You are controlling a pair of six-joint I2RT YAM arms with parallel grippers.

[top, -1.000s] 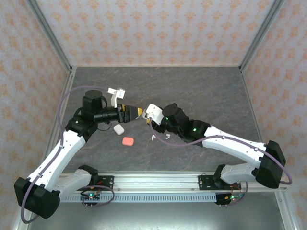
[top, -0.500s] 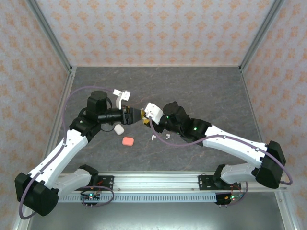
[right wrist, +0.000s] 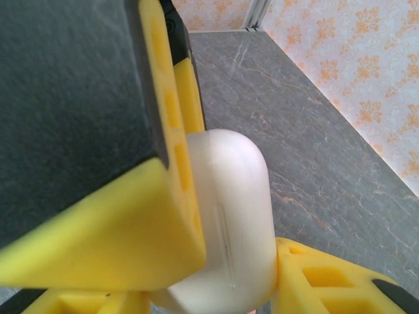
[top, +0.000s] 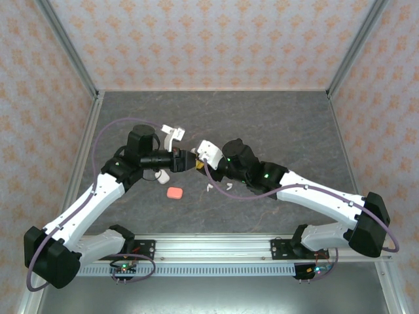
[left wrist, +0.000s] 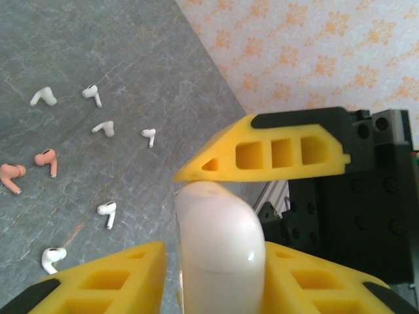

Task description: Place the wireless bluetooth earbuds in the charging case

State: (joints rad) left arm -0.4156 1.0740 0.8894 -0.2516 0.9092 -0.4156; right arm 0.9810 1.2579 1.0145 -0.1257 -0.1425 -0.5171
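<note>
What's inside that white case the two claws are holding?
Its inside is hidden: the white case looks shut, with just a thin seam showing. Eight earbuds lie loose on the table, six white, two pink.

Grey table (top: 275,118): scattered earbuds (left wrist: 103,127), pink case (top: 174,192)

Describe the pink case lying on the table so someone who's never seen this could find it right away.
On the dark stone table, find where the two arms meet near the middle. Just toward the near rail from the left hand lies the pink case. It is pink where the white case beside it is pale, and far bigger than the earbuds.
</note>
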